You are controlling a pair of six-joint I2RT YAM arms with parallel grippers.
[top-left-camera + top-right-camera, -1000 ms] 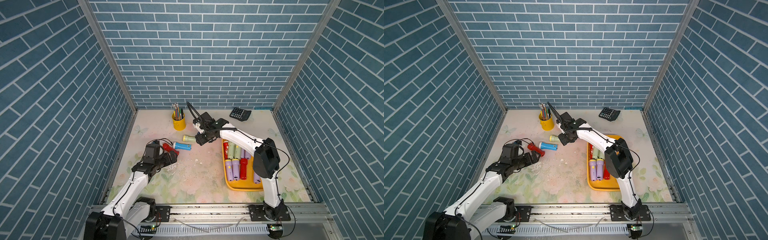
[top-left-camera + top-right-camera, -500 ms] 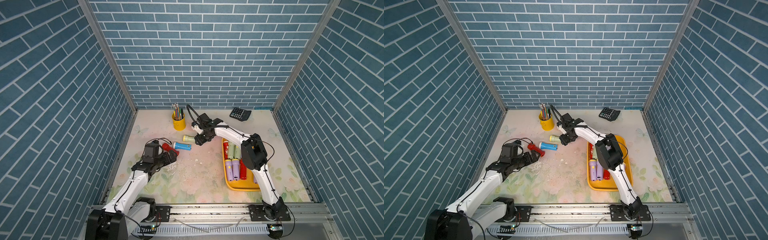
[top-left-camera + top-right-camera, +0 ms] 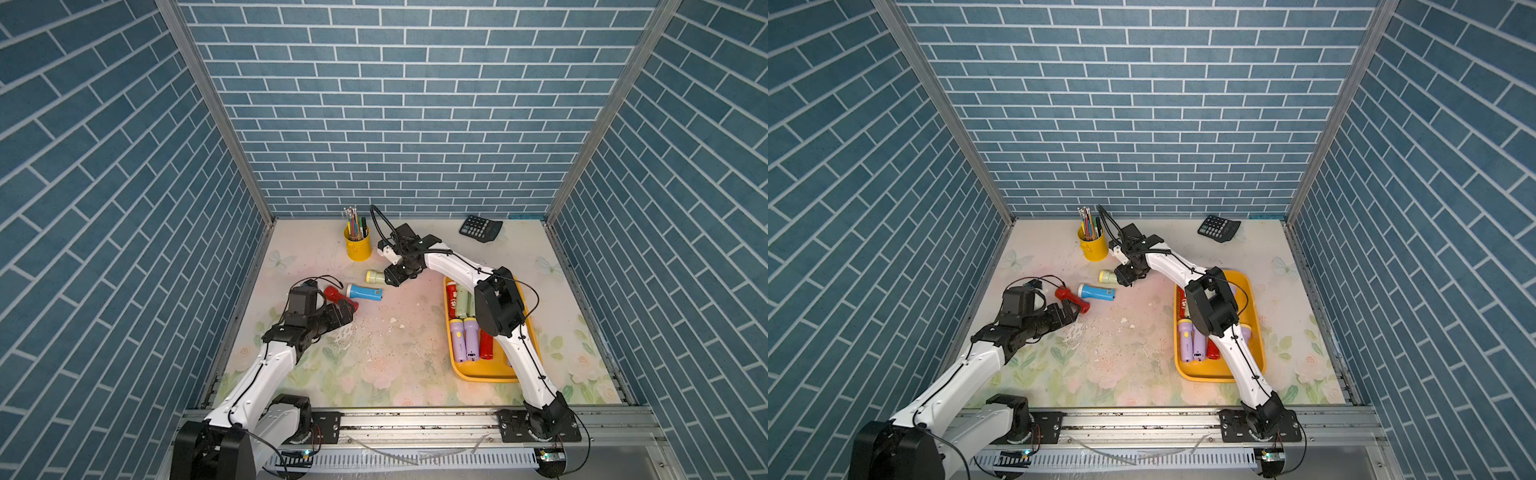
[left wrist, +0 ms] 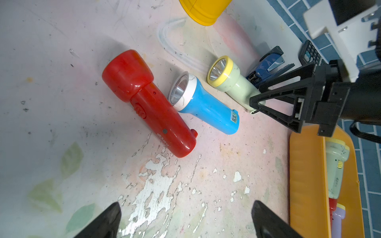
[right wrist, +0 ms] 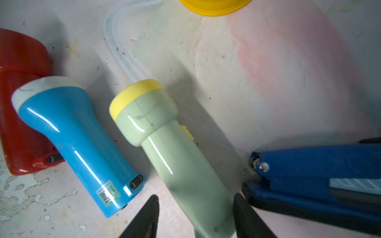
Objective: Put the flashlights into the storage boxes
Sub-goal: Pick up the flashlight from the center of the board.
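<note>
Straddling the pale green, yellow-headed plastic flashlight (image 5: 175,164), our right fingers (image 5: 148,222) are spread, not pinching; our left fingers (image 4: 103,222) stand wide apart near the red plastic flashlight (image 4: 148,107).

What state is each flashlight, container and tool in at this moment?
pale green flashlight: lying on the table, handle between the jaws of the right tool
blue flashlight: lying loose on the table
red flashlight: lying loose on the table
yellow tray: partly filled with flashlights
pen cup: upright, holding pens
stapler: on the table, not gripped
left tool: open, empty
right tool: open, not yet clamped
</note>
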